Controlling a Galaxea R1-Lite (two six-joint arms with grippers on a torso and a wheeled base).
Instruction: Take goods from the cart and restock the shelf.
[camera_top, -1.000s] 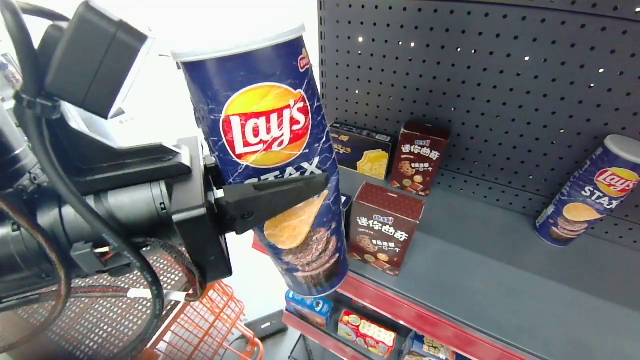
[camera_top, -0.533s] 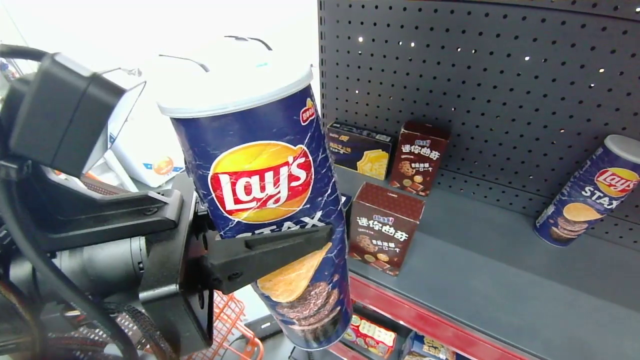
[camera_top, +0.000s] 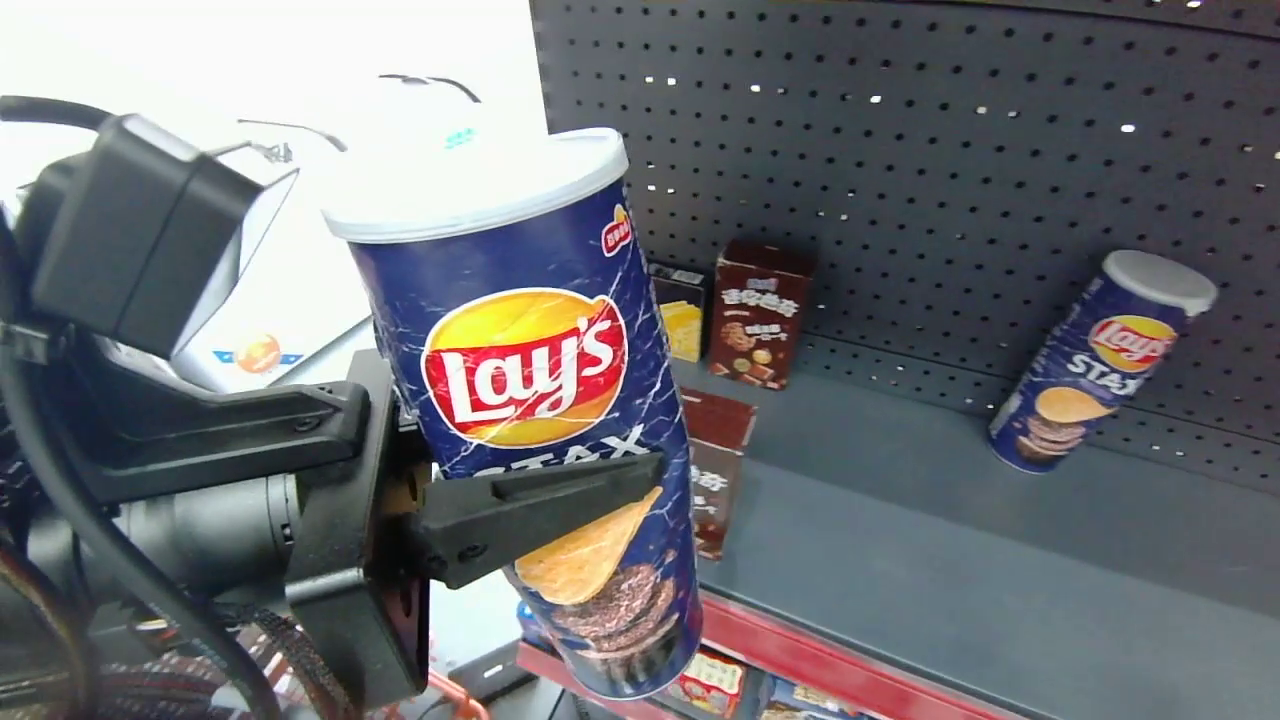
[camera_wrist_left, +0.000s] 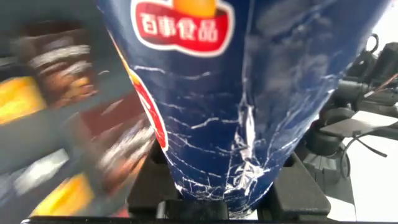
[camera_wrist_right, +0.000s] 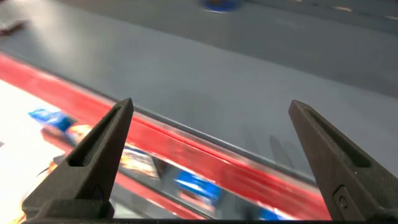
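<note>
Step in hand: transfer to the shelf (camera_top: 900, 520). The left gripper (camera_top: 590, 480) is clenched across the lower half of the can (camera_top: 520, 370), one finger on the near side and the other behind it. The can hangs in the air before the shelf's left end, outside its red front edge, lid up and slightly tilted. The left wrist view shows the can (camera_wrist_left: 249, 93) seated between the jaws.

The right gripper (camera_wrist_right: 208, 130) is released, jaws wide apart with nothing between them, above the shelf's front edge.

On the shelf: boxes (camera_top: 760, 310) at the left, and a second can (camera_top: 1100, 360) at the right rear, standing upright in front of the pegboard (camera_top: 900, 150).

Next move, as judged: carry the can inward over the bare middle of the shelf, between boxes and second can. Bring it upright, lower it until its base rests on the shelf, then release. Keep clear of the front box.
</note>
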